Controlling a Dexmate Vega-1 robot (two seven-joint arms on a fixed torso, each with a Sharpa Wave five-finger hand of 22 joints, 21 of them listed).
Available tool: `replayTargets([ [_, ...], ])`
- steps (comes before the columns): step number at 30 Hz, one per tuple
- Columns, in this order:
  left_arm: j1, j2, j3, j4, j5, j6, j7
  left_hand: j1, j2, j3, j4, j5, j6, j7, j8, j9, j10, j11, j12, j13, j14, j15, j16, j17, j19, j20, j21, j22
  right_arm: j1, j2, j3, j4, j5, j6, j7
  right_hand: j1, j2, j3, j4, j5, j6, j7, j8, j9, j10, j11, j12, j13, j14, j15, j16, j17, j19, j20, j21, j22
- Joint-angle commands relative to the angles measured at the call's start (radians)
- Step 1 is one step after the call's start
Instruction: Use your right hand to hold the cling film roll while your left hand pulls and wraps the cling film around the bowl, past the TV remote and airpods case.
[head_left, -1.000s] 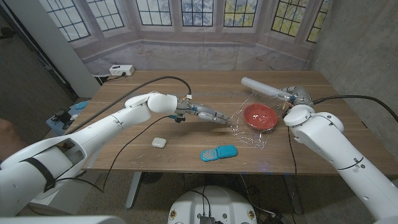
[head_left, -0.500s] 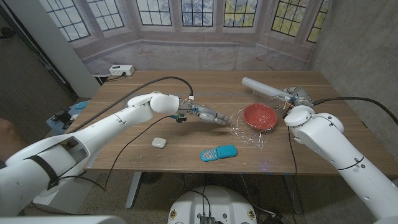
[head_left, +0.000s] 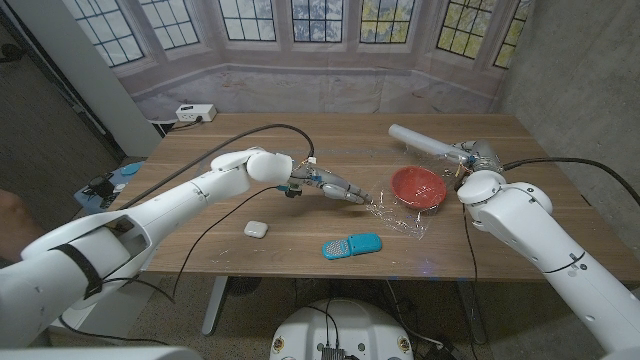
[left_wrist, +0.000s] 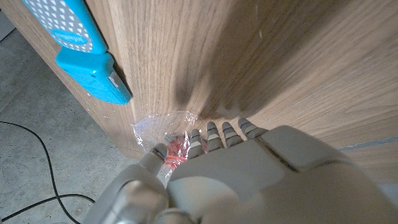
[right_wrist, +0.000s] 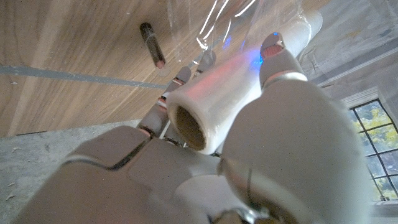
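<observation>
Bowl (head_left: 417, 187) lies under film (head_left: 395, 214) pinched by left hand (head_left: 340, 190).

Remote (head_left: 351, 245) between case (head_left: 255, 229) and bowl (head_left: 417, 187)

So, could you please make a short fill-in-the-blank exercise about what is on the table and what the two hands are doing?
1. The right hand grips the cling film ____.
2. The bowl on the table is ____ in colour.
3. The airpods case lies on the robot's ____ of the blue TV remote.
4. The left hand pinches the edge of the cling film, which stretches from it toward the ____.

Missing words: roll; red; left; bowl
</observation>
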Motion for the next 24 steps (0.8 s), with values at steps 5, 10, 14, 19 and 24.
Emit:
replayTargets([
  [5,-0.034,-0.026,0.029,0.046,0.04,-0.017,0.008,-0.009,0.0,0.0,0.004,-0.001,0.002,0.006,0.004,-0.001,0.004,0.003,-0.003,0.001,-0.005,0.003,0.002,0.003,-0.012,-0.001,0.007,0.005,0.007,-0.007,-0.003,0.012,0.014,0.013,-0.01,0.05,0.107,-0.006,0.002,0.008,0.068,-0.01,0.006,0.011,0.008,0.0,0.005,0.005,0.011,-0.092,0.004,0.002,0.009,-0.021,0.002,0.003],
  [10,-0.038,-0.03,0.033,0.049,0.042,-0.014,0.008,-0.009,0.0,-0.001,0.005,-0.001,0.003,0.007,0.004,-0.001,0.006,0.003,-0.002,0.001,-0.003,0.003,0.003,0.003,-0.012,-0.002,0.008,0.005,0.007,-0.01,0.001,0.017,0.018,0.02,-0.01,0.05,0.108,-0.007,0.003,0.007,0.068,-0.01,0.005,0.011,0.009,0.0,0.005,0.004,0.01,-0.092,0.002,0.002,0.01,-0.022,0.002,0.003],
  [14,-0.041,-0.03,0.035,0.05,0.044,-0.011,0.007,-0.01,0.0,-0.001,0.005,-0.001,0.006,0.008,0.005,-0.001,0.008,0.003,-0.002,0.001,-0.001,0.005,0.004,0.003,-0.013,-0.002,0.009,0.005,0.009,-0.013,0.004,0.022,0.021,0.024,-0.008,0.051,0.108,-0.007,0.003,0.007,0.069,-0.009,0.005,0.011,0.009,0.0,0.004,0.003,0.013,-0.093,0.003,0.002,0.011,-0.022,0.002,0.003],
  [19,-0.041,-0.029,0.037,0.046,0.045,-0.005,0.006,-0.01,0.0,-0.002,0.005,-0.001,0.011,0.008,0.007,-0.001,0.01,0.003,-0.001,0.001,0.001,0.006,0.004,0.003,-0.013,-0.003,0.01,0.005,0.013,-0.019,0.005,0.032,0.026,0.028,-0.005,0.051,0.108,-0.008,0.003,0.007,0.068,-0.011,0.005,0.011,0.009,0.0,0.003,0.002,0.012,-0.093,0.002,0.001,0.012,-0.022,0.002,0.003],
  [24,-0.039,-0.027,0.037,0.039,0.043,0.007,0.001,-0.01,0.0,-0.002,0.005,-0.001,0.014,0.009,0.007,-0.001,0.012,0.003,-0.001,0.001,0.002,0.007,0.004,0.003,-0.014,-0.003,0.01,0.005,0.013,-0.026,0.007,0.044,0.03,0.037,-0.001,0.053,0.108,-0.009,0.002,0.007,0.068,-0.011,0.004,0.012,0.008,-0.001,0.002,0.002,0.009,-0.094,0.001,0.001,0.012,-0.022,0.002,0.003],
])
